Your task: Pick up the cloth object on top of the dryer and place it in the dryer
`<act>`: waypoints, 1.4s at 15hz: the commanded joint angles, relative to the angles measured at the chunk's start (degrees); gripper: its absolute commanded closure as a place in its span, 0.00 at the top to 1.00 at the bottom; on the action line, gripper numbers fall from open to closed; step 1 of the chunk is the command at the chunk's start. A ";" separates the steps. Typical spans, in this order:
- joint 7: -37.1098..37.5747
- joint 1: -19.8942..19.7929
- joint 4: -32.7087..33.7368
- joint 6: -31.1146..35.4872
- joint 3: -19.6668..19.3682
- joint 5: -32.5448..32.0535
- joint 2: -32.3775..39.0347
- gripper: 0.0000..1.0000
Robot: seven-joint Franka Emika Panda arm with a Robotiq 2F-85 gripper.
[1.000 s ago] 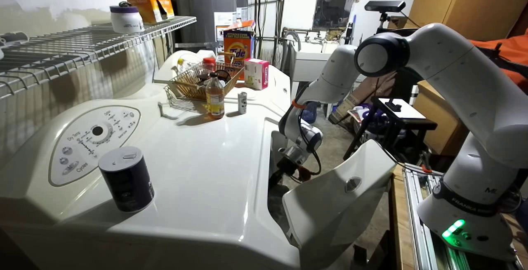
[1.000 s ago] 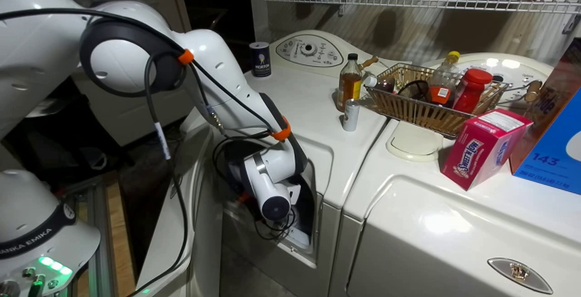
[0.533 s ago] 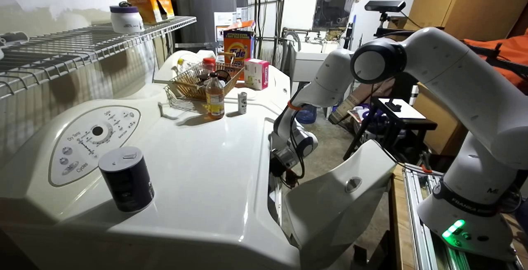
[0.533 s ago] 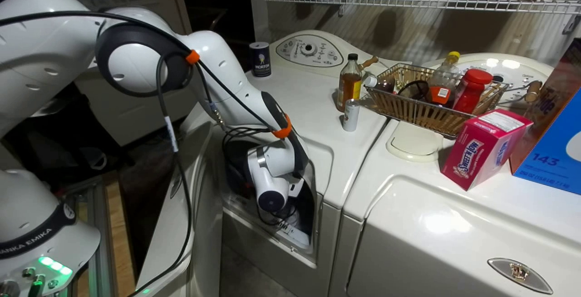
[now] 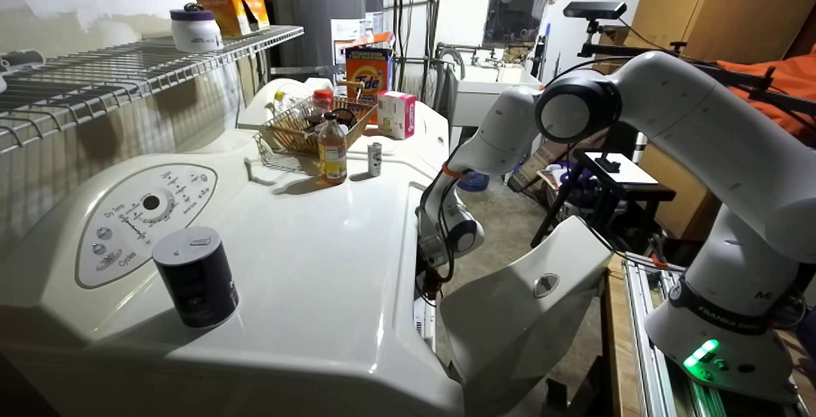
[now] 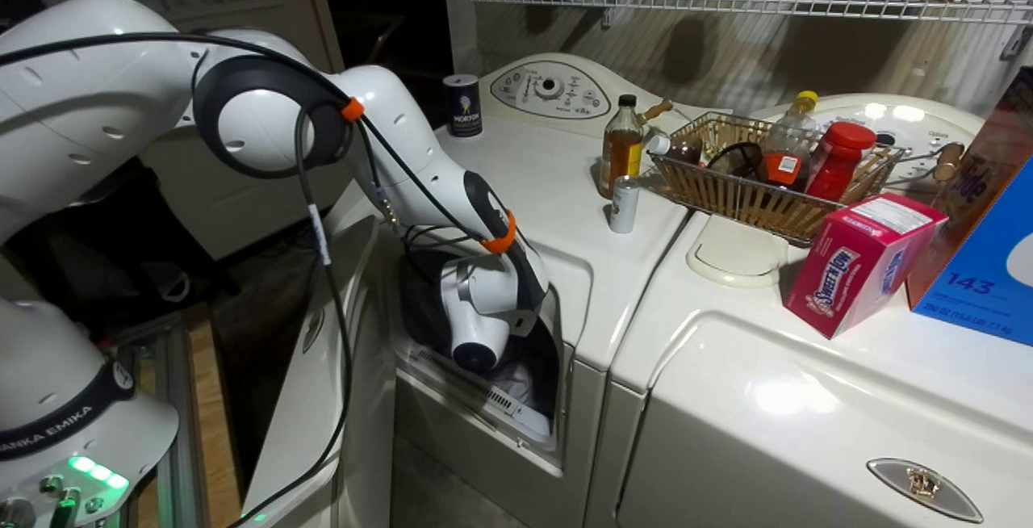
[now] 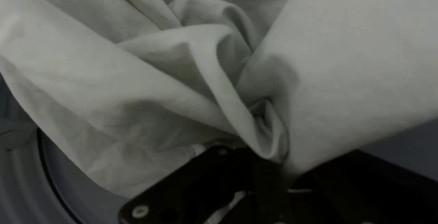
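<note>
Cloth [image 7: 205, 76] in gripper [image 7: 265, 164] (grip visible only from wrist).

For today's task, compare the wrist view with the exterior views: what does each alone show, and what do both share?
Only the wrist view: the pincer shut on gathered folds of pale cloth.

Only the exterior views: the arm, the open dryer door, the Morton canister, the glass bottle and the basket.

Shared: the dryer, its dim interior in the wrist view and its top in both exterior views. A pale patch in the doorway in an exterior view may be cloth; I cannot tell.
</note>
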 commanded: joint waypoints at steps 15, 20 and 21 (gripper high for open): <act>-8.44 8.54 4.60 3.12 -6.97 4.56 5.09 0.97; -9.22 10.10 1.72 9.97 -9.35 0.88 3.62 1.00; -10.18 10.34 0.95 10.70 -9.95 0.05 3.40 1.00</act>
